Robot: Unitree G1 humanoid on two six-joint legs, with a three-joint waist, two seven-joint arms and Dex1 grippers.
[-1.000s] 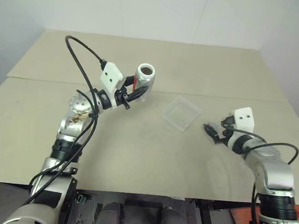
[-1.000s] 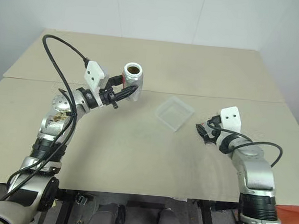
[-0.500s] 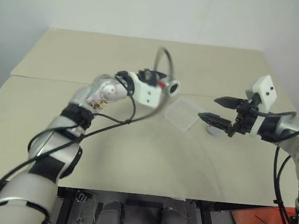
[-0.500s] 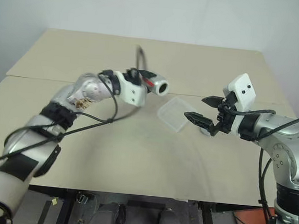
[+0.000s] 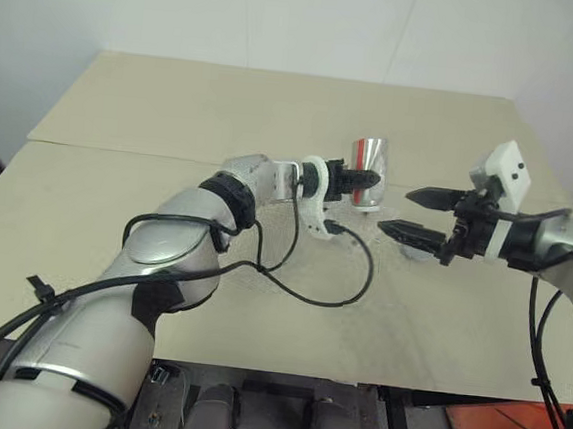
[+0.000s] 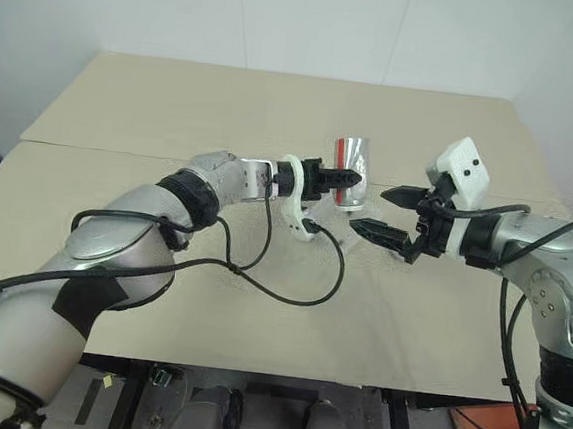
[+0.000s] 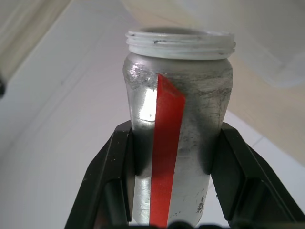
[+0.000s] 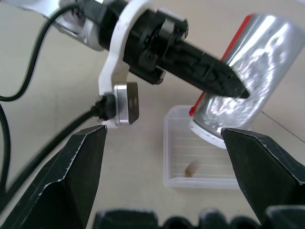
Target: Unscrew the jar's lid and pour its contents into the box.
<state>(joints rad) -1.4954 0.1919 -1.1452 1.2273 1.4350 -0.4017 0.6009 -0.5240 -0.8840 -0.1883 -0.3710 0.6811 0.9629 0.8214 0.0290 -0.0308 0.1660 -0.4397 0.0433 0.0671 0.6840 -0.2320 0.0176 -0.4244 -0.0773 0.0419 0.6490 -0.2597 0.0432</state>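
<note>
Left wrist view: my left hand is clamped on the jar, one black finger on each side of its silvery body, just below the shoulder. The red stripe of the label faces the camera, and the white threaded mouth is bare, so the lid is already off.

In the right eye view, that left hand holds the jar upside down above the table, mouth pointing down. The right wrist view shows the mouth just over the box, the clear tray lying on the table. One small brownish piece of the contents already lies in the box.

My right hand hovers just beside the jar, its fingers spread wide, holding nothing and touching nothing.

I judge the step in hand to be the pour. To do it well, I would keep the mouth centred over the box and low, so the pieces land inside the rim and do not bounce out. The grip should stay firm. I would keep the right hand apart from the jar and the light tray.
</note>
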